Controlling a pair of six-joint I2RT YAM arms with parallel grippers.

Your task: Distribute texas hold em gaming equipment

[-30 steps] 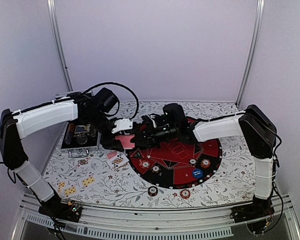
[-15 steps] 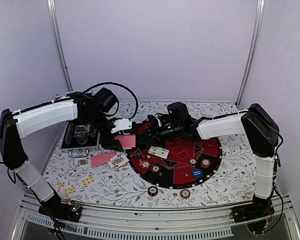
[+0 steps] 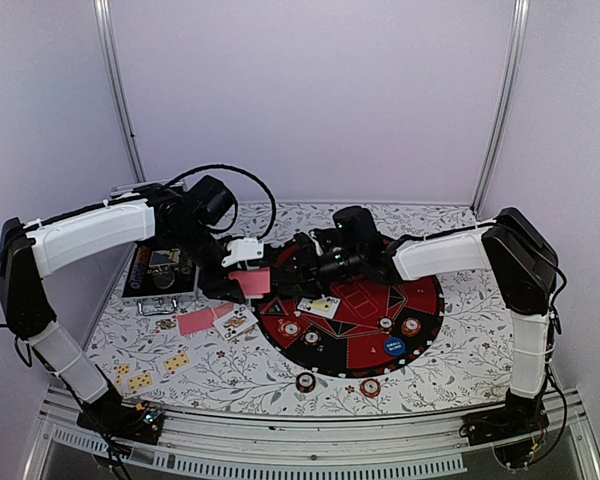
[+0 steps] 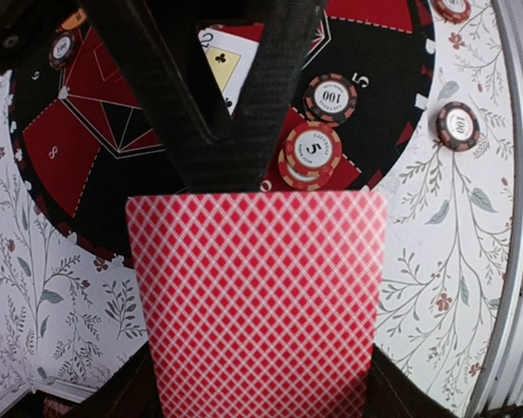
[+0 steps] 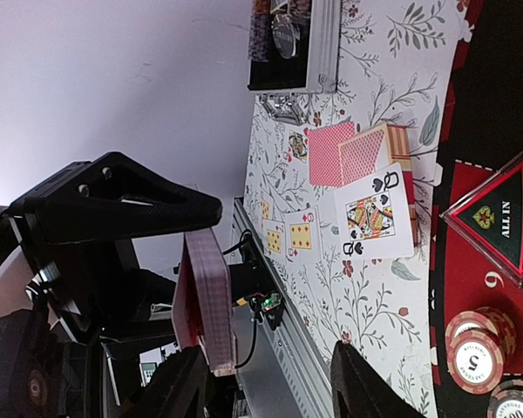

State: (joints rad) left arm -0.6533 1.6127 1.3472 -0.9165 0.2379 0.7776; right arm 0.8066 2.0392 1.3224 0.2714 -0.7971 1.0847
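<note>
My left gripper (image 3: 242, 272) is shut on a deck of red-backed playing cards (image 4: 257, 296), held above the left rim of the round black-and-red mat (image 3: 425, 300). In the right wrist view the deck (image 5: 205, 300) shows edge-on. Just right of the deck, my right gripper (image 3: 298, 264) is open, with nothing between its fingers (image 5: 179, 387). A face-up card (image 3: 320, 306) lies on the mat below it. Poker chips (image 4: 312, 150) sit on the mat, along with a blue button disc (image 3: 394, 348). Two chips (image 3: 306, 381) lie on the cloth near the front.
The silver case (image 3: 160, 275) stands open at the left. On the floral cloth lie a red-backed card (image 3: 195, 320), a face-up queen (image 5: 375, 213) and yellow-faced cards (image 3: 177, 362). A triangular ALL IN marker (image 5: 497, 218) sits on the mat.
My right gripper drew back from the deck and opened. A face-up card now lies on the mat's left part. A red-backed card has appeared on the cloth left of the queen.
</note>
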